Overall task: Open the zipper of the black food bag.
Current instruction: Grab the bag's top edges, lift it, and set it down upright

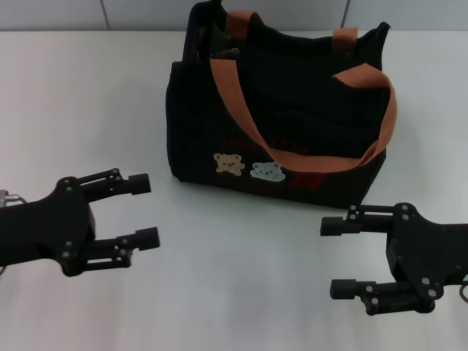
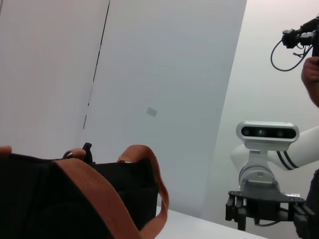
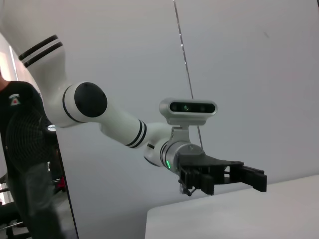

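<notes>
Matt black woven cloth on the black food bag (image 1: 292, 124), soft and slack, standing on the table clear of the fingertips of both grippers, with orange-brown webbing handles (image 1: 241, 110) of coarser ribbed weave and small stitched felt-like bear patches (image 1: 248, 167) in tan and pale blue. Matt black hard plastic or coated metal on the left gripper (image 1: 142, 210) and right gripper (image 1: 333, 256), fingers spread, small screw heads faintly glossy. Smooth, faintly sheened white table (image 1: 234, 292) beneath the fingers; glossy white plastic shells with black bands on the arm (image 3: 99, 114) seen from the right wrist.
</notes>
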You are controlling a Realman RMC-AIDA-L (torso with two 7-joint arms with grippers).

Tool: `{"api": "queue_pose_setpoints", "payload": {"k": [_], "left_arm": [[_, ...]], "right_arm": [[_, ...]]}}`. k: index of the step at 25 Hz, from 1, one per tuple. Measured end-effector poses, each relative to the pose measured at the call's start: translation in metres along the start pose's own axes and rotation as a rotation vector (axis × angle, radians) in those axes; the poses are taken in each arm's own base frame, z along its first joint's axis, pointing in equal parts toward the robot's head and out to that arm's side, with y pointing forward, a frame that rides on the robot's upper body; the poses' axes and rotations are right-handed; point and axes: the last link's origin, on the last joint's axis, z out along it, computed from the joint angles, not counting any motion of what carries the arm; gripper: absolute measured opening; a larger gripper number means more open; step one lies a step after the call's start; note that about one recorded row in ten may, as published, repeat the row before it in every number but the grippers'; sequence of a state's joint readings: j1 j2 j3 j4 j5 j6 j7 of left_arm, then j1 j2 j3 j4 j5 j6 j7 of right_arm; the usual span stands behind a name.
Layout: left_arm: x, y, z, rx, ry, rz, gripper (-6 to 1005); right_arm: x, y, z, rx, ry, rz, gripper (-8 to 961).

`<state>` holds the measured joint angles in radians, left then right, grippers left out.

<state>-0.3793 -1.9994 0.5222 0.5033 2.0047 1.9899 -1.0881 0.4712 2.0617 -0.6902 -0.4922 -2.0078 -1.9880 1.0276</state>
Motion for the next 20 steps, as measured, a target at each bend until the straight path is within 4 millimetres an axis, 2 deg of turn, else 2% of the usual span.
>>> {"api": "queue_pose_setpoints", "payload": {"k": [8, 13, 20], "left_arm": [[-0.007, 0.002, 0.011, 0.0, 0.001, 0.016, 799], [-0.008, 0.002, 0.009, 0.021, 0.005, 0.01, 797], [-0.028, -0.019, 0.008, 0.264, -0.021, 0.028, 789]], "right_arm": [[-0.001, 0.0, 0.0, 0.001, -0.006, -0.002, 726], [0.0, -0.001, 0.002, 0.014, -0.011, 0.001, 726], [0.001, -0.003, -0.001, 0.069, -0.044, -0.002, 726]]}}
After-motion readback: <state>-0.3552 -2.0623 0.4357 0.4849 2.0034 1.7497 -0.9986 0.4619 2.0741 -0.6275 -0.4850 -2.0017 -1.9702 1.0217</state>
